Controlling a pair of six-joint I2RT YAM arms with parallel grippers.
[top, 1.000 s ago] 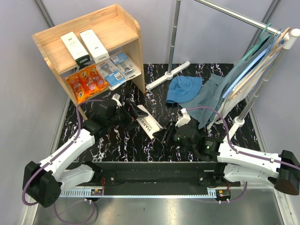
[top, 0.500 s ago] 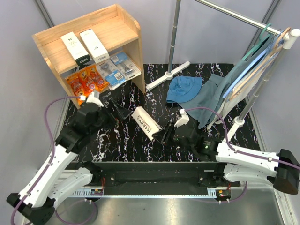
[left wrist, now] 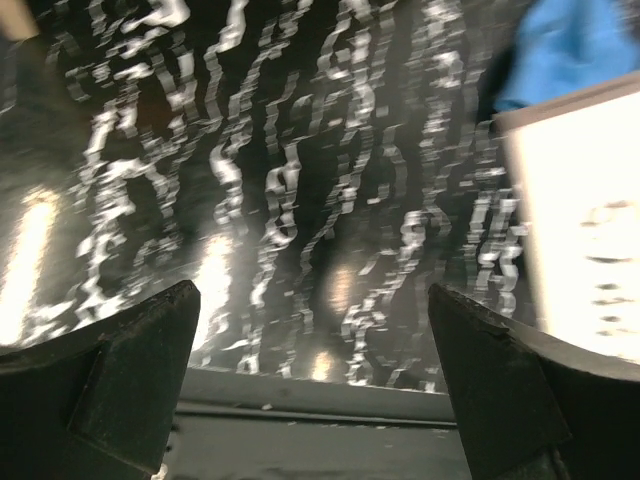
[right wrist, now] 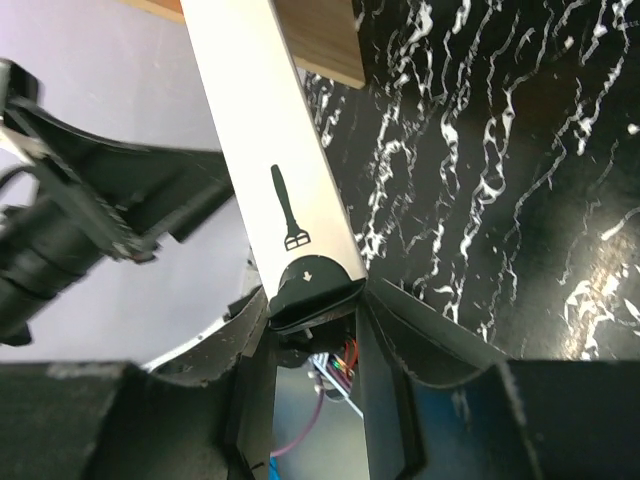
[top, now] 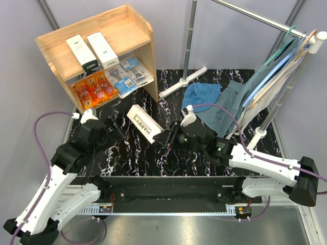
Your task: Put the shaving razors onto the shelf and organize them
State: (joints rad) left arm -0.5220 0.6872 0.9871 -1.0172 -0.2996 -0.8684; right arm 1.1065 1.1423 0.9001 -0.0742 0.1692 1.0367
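One Harry's box (top: 142, 123) is in hand: its dark end is pinched by the right gripper (top: 164, 137), white length jutting beyond the fingers toward the shelf (top: 122, 30); the left gripper (top: 113, 130) hangs nearby, spread. Left wrist: fingers (left wrist: 130, 380) wide apart, nothing between, box off to their right. Right wrist: fingers (right wrist: 430, 350) clamp the box's dark cap. Next, I judge, lift it onto the shelf's top level.

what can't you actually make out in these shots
Left wrist view: motion blur makes the print on the Harry's box unreadable, and the right edge cuts it off.
Top view: the top board of the shelf hides its lower level's back.
Top view: print on the blister packs is too small.
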